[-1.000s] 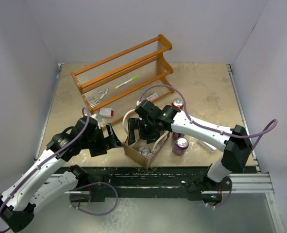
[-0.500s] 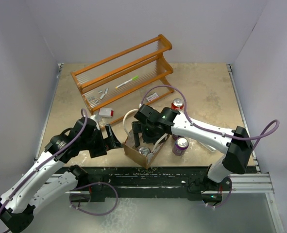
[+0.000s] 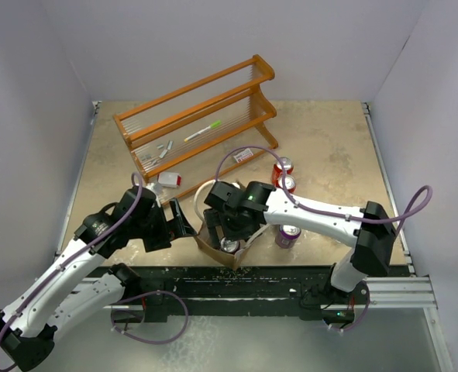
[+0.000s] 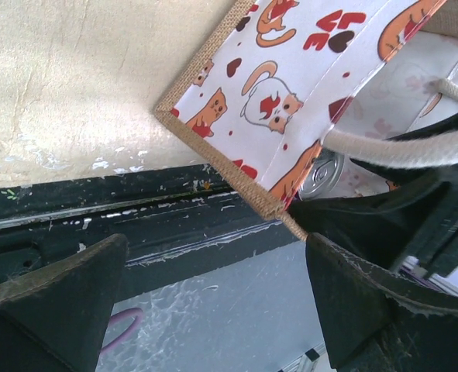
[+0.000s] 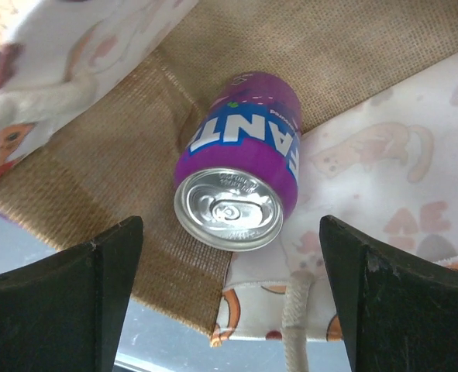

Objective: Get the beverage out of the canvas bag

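Observation:
The canvas bag (image 3: 218,246) stands near the table's front edge, with cat-print panels (image 4: 283,93) and white rope handles (image 4: 383,147). A purple Fanta can (image 5: 240,174) lies inside on the burlap floor, silver top toward the camera. Its top also shows in the top view (image 3: 230,246) and in the left wrist view (image 4: 325,177). My right gripper (image 5: 232,310) is open, its fingers straddling the can from above at the bag's mouth (image 3: 227,226). My left gripper (image 3: 184,222) is open and empty beside the bag's left corner (image 4: 213,310).
Two red cans (image 3: 281,167) (image 3: 287,184) and a purple can (image 3: 288,235) stand on the table right of the bag. A wooden rack (image 3: 198,116) stands at the back left with small items on it. The black front rail (image 4: 136,225) runs just below the bag.
My right gripper has moved toward the table's front edge at the bag's mouth over the can. A second red can has come into sight behind it. The left arm has barely moved.

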`<state>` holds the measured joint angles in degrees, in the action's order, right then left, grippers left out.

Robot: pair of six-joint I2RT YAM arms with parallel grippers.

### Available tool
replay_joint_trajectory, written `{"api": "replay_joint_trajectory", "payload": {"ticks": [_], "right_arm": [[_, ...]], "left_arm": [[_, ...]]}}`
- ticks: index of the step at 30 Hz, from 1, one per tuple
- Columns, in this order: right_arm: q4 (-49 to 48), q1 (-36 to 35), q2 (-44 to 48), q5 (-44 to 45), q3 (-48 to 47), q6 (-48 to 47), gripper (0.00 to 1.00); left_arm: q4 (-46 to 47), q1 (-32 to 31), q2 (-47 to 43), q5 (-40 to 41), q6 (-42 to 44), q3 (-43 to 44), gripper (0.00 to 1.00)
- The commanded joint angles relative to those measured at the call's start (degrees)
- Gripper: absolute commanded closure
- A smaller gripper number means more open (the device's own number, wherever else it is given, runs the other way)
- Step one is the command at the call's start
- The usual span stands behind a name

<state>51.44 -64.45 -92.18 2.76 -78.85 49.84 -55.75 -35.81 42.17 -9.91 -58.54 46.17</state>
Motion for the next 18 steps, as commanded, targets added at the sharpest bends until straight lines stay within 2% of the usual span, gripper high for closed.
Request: {"api": "replay_joint_trajectory", "payload": {"ticks": [1, 7, 18], "right_arm": [[3.04, -2.06, -1.86, 1.98, -0.69, 1.01, 0.04], [1.63, -2.88, -3.79, 3.16, 0.91, 1.79, 0.06], [1.36, -3.65, -4.37, 2.99, 3.27, 2.22, 0.21]], "left_arm": [[1.68, -0.27, -0.15, -0.63, 0.02, 0.1, 0.01], [1.69, -0.23, 0.8, -0.72, 0.86, 0.58, 0.01], [1.02, -0.16, -0.36, -0.77, 0.81, -0.42, 0.01]]}}
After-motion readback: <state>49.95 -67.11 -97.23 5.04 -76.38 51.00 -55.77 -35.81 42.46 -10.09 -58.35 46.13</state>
